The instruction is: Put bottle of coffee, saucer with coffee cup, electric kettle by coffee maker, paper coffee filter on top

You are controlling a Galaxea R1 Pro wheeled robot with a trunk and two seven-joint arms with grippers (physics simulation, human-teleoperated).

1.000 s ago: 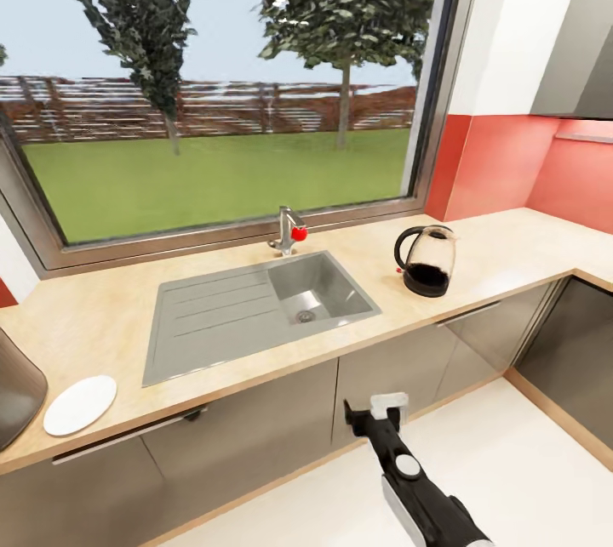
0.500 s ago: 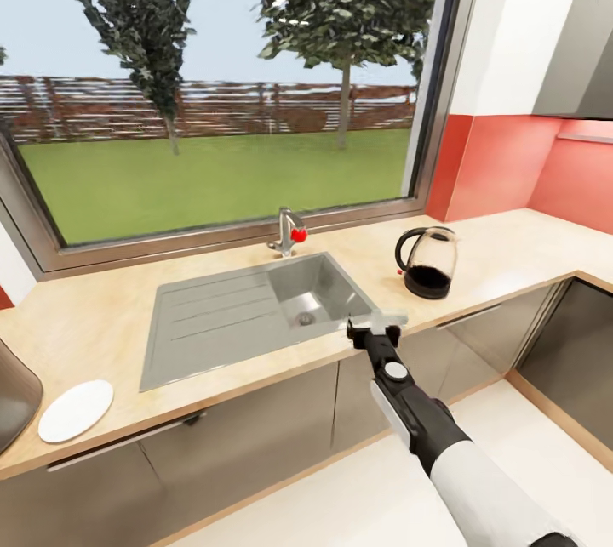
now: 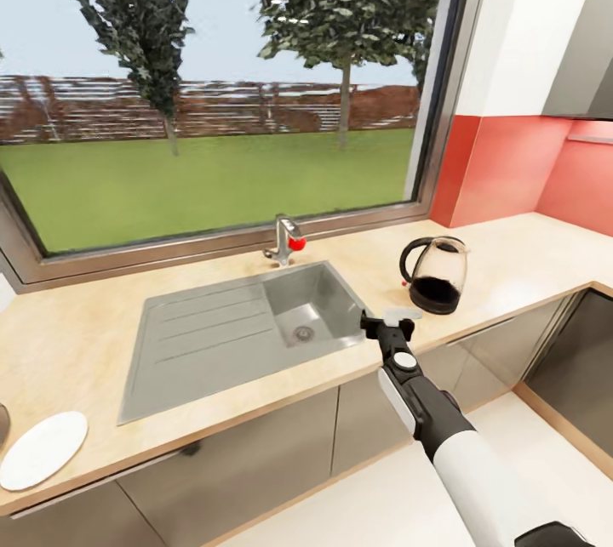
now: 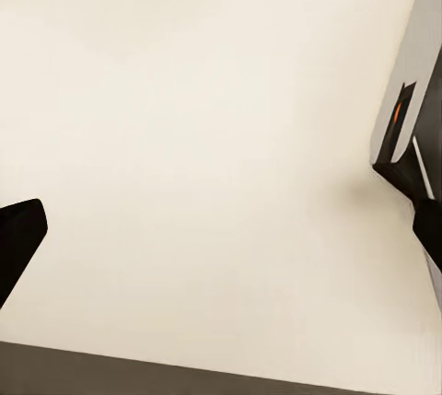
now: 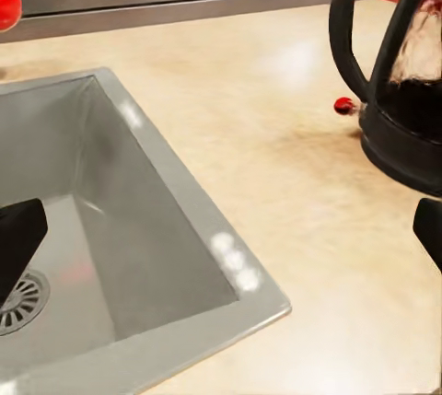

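Beige wood-look countertop (image 3: pixel 77 334) carries our steel sink (image 3: pixel 213 330), the rounded glass electric kettle (image 3: pixel 436 275) near its right and a white saucer (image 3: pixel 41 449) far left, while our right tool (image 3: pixel 388 322) hovers between sink and kettle, fingers apart.

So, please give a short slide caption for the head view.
Right tool reaches over the countertop between sink and electric kettle.

R arm stretched fwd, claw (image 3: pixel 388 321) open, fingers apart, holding nothing
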